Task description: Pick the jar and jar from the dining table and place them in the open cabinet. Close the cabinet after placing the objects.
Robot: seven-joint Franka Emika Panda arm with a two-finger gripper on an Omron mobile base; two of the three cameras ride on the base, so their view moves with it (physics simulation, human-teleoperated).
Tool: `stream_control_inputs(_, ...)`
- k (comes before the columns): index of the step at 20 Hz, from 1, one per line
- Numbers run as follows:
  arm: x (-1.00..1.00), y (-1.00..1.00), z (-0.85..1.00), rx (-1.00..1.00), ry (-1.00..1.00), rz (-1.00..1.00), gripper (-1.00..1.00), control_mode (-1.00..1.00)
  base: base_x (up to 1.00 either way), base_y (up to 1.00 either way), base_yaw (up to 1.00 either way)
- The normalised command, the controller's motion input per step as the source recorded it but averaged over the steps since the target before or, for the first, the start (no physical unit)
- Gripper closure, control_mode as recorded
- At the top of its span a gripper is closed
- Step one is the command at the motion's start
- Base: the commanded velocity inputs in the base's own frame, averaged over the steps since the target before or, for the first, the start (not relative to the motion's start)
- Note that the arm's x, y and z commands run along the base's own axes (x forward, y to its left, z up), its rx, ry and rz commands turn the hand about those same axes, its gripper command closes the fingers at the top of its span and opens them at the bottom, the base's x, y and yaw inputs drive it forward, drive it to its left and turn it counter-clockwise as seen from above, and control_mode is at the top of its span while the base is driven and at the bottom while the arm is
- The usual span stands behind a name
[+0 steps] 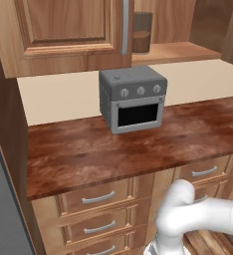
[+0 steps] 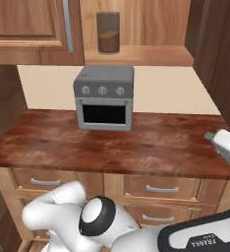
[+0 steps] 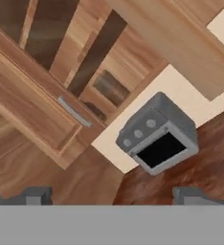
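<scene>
I see the small grey oven standing on the reddish-brown wood bench, back near the pale wall. Below the bench front sit rows of wooden drawers with horizontal silver handles. Above the oven hangs the mid-brown wooden wall cabinet; on its inner shelf, above the oven, stands the slim dark glass jar, just right of the cabinet door's vertical silver handle.

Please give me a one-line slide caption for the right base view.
One jar stands on the open cabinet shelf above the grey oven on the wood counter.
</scene>
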Motion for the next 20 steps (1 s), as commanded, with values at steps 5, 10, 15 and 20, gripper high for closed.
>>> stream_control_inputs(5, 0.12, -0.01, -0.10, -0.63, -0.67, 0.27, -1.00, -1.00, 0.00, 0.00, 0.00)
stream_control_inputs(10, 0.49, -0.16, 0.02, -0.46, -0.84, 0.00, -1.00, -1.00, 0.00, 0.00, 0.00)
stream_control_inputs(15, -0.55, -0.12, -0.10, -0.33, -0.56, 0.01, -1.00, -1.00, 0.00, 0.00, 0.00)
stream_control_inputs(20, -0.60, -0.23, -0.07, -0.21, -0.31, -0.13, -1.00, -1.00, 0.00, 0.00, 0.00)
